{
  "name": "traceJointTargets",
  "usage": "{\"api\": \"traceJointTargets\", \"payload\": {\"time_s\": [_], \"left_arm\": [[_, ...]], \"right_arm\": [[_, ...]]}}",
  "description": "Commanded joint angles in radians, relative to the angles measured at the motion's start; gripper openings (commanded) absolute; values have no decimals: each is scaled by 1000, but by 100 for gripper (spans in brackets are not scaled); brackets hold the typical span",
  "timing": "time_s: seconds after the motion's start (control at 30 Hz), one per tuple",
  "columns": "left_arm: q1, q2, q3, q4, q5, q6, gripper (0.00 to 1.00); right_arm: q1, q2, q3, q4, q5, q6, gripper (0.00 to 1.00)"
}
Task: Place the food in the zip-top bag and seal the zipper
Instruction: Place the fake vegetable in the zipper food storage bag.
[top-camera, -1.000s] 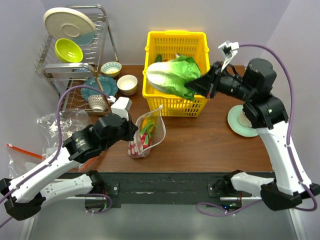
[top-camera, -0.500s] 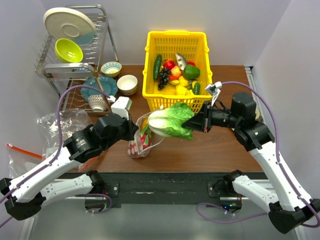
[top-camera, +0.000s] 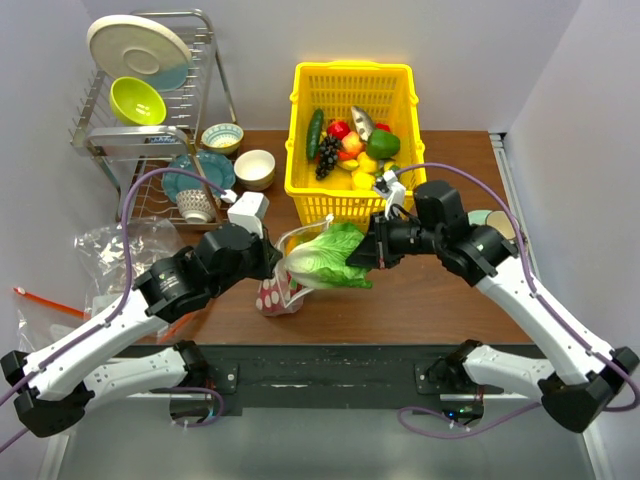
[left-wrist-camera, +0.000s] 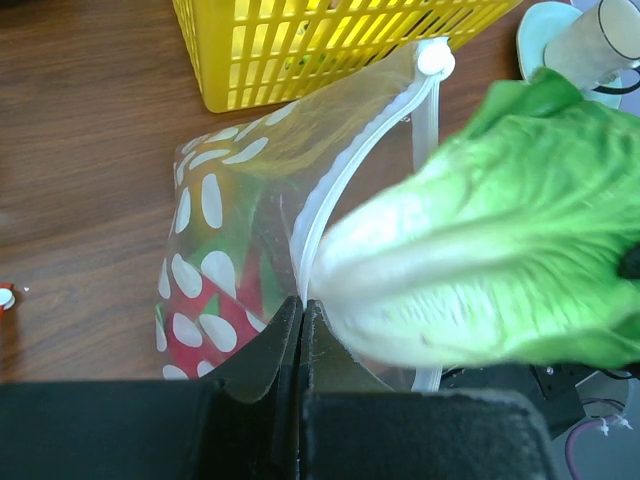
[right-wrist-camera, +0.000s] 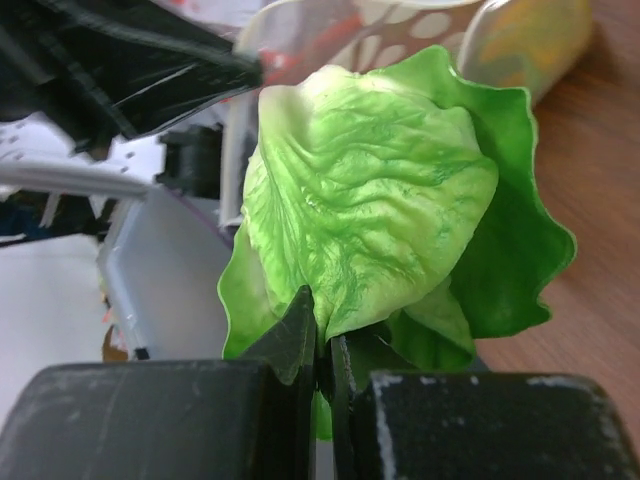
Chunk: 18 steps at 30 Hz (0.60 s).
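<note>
The zip-top bag (top-camera: 277, 292), clear with white dots, stands on the table in front of the yellow basket. Its mouth is held up by my left gripper (left-wrist-camera: 300, 303), which is shut on the zipper (left-wrist-camera: 352, 168) edge. Inside the bag I see a pink-red dragon fruit (left-wrist-camera: 215, 318) and other coloured food. My right gripper (right-wrist-camera: 326, 340) is shut on the green leaf end of the lettuce (top-camera: 325, 257). The lettuce's pale stem end sits at the bag's open mouth, right beside the left gripper (top-camera: 274, 262). More toy food (top-camera: 352, 148) lies in the basket.
The yellow basket (top-camera: 345, 208) stands just behind the bag. A dish rack (top-camera: 150, 90) with plates and bowls is at the back left, with loose bowls (top-camera: 254, 168) beside it. A plate (top-camera: 484, 218) lies behind the right arm. Plain clear bags (top-camera: 110, 245) lie at the far left.
My right arm carried the lettuce from above the basket down and left to the bag's mouth. The left gripper kept its hold on the bag's edge.
</note>
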<state>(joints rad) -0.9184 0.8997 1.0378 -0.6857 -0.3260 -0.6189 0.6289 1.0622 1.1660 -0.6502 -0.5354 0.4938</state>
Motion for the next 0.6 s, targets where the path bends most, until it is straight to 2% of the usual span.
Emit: {"api": "traceJointTargets", "payload": {"time_s": [0.0,0.23,0.47,0.57], "left_arm": [[1,1,42,54,8,-15,0],[3,16,36,77,33,-15,0],[3,41,31,120,61,-13,0],[1,47,44,127,70,-10,0]], "right_arm": [[15,39,103,-78,156,-55,0],[90,143,176,-46,180,-41,0],[233,248,311,-48,222,-29,0],[270,304,320,-60,242,-34,0]]}}
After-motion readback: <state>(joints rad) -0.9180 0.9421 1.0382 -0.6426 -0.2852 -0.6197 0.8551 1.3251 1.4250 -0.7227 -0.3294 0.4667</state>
